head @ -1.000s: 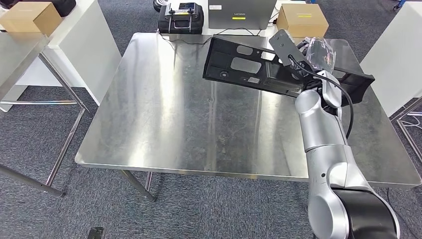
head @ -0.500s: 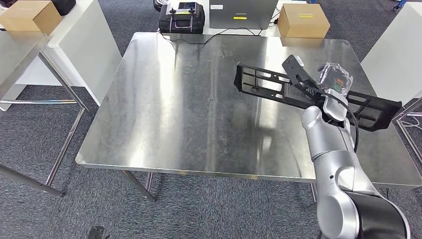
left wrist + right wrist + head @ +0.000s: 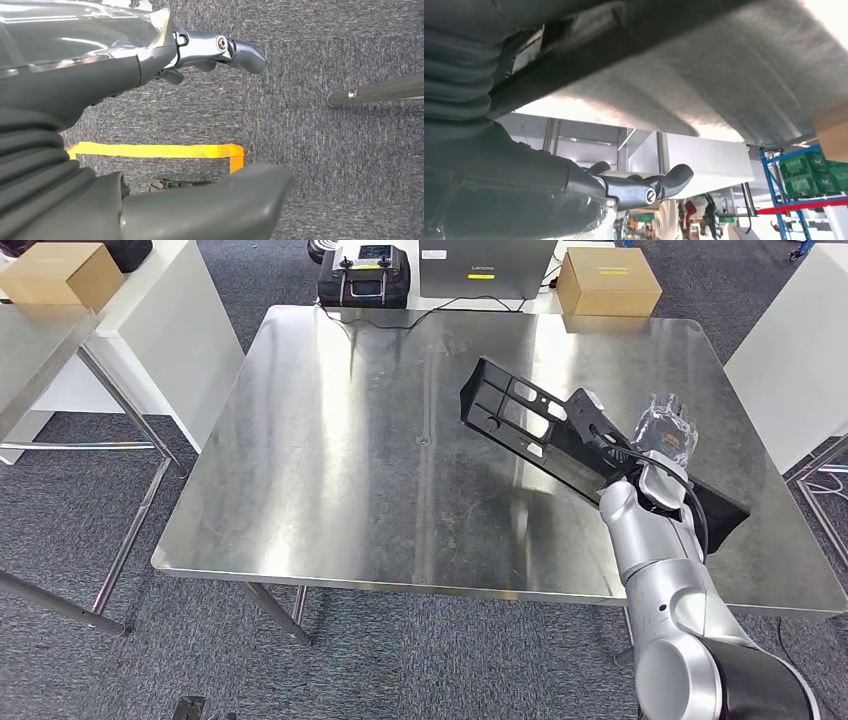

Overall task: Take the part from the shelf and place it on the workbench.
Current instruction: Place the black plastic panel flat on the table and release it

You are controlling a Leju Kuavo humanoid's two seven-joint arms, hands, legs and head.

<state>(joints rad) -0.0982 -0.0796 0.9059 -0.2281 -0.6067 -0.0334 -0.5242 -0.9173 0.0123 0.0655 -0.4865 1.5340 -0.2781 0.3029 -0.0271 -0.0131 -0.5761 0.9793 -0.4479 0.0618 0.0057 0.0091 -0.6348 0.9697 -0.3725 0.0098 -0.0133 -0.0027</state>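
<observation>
- Right hand (image 3: 664, 435) fingers closed on the long black part (image 3: 560, 435), held tilted over the desk's (image 3: 350, 440) right side.
- Left hand (image 3: 150, 55) hangs over carpet, fingers apart, holding nothing.

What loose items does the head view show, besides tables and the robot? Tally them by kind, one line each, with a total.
Cardboard boxes: 2
Black part: 1
Black case: 1
Grey Lenovo unit: 1
Total: 5
</observation>
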